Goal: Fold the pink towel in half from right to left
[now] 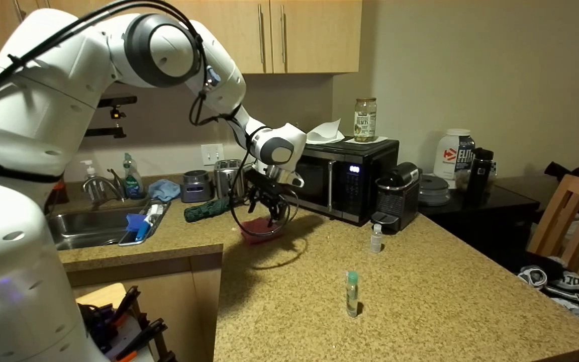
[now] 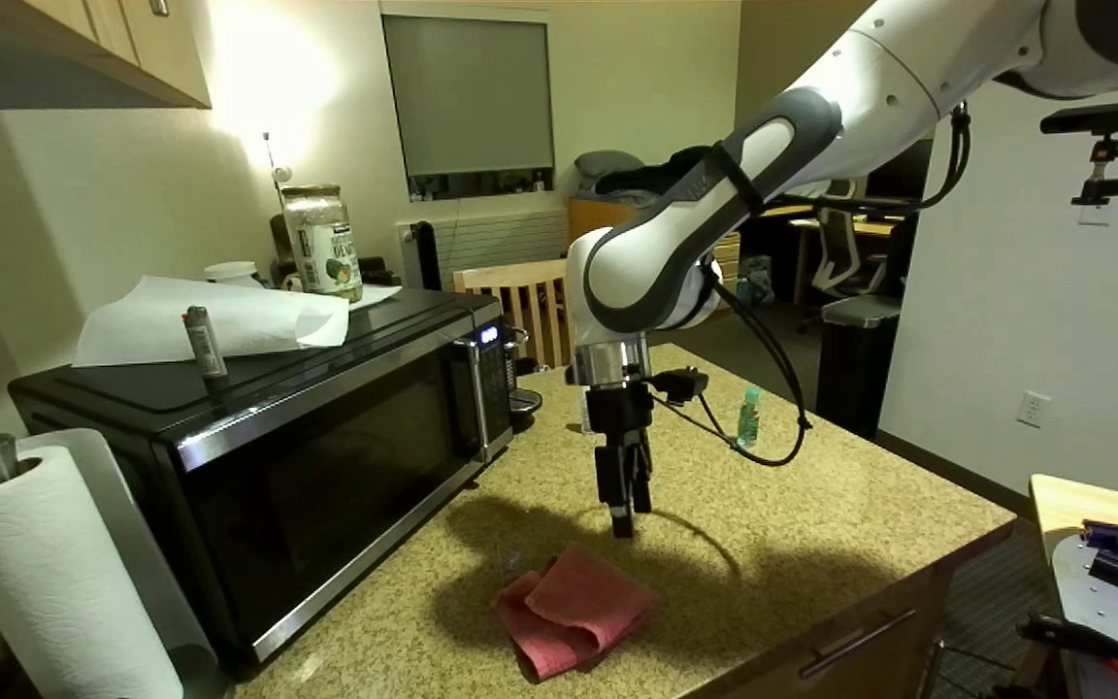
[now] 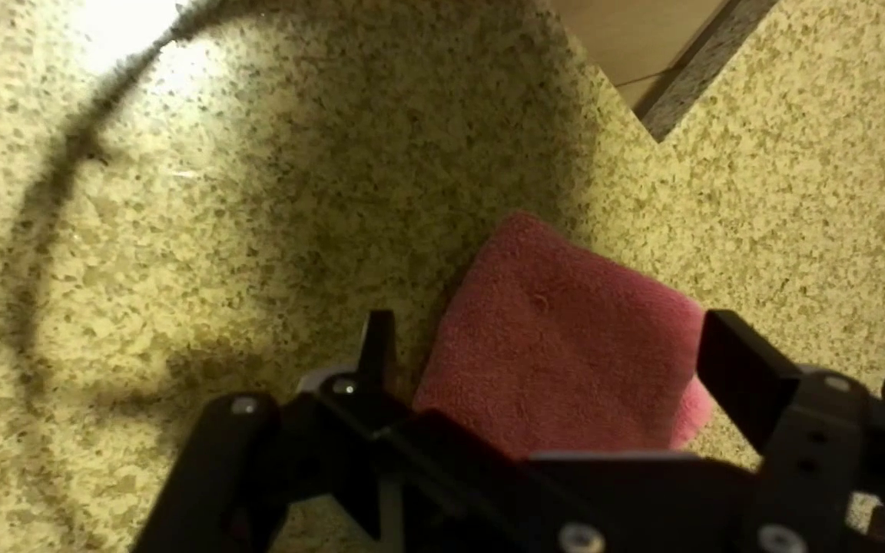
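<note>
Hovering above the bench (image 2: 811, 485), pincer (image 3: 548, 342) spread, gripping nothing. Pink towel (image 2: 583, 602) lies partly doubled over itself, presumably for the half-fold.

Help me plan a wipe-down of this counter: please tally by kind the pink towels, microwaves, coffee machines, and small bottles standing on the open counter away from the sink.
Pink towel: 1
Microwave: 1
Coffee machine: 1
Small bottles: 2
Total: 5
</note>
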`<action>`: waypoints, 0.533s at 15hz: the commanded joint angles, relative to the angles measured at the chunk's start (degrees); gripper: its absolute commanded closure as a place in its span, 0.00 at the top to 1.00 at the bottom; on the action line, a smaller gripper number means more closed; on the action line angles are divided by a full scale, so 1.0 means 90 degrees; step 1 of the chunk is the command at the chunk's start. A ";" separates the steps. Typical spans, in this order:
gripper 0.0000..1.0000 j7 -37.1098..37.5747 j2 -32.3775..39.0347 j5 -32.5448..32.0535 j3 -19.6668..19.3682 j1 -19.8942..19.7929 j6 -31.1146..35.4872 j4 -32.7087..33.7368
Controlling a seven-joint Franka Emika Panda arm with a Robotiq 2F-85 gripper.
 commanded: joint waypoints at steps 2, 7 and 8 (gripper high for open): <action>1.00 0.0041 0.0343 -0.0057 0.0091 0.0012 0.0319 0.0064; 1.00 0.0189 0.0671 -0.0121 0.0080 0.0050 0.0691 0.0031; 1.00 0.0276 0.0718 -0.0171 0.0046 0.0082 0.0733 0.0025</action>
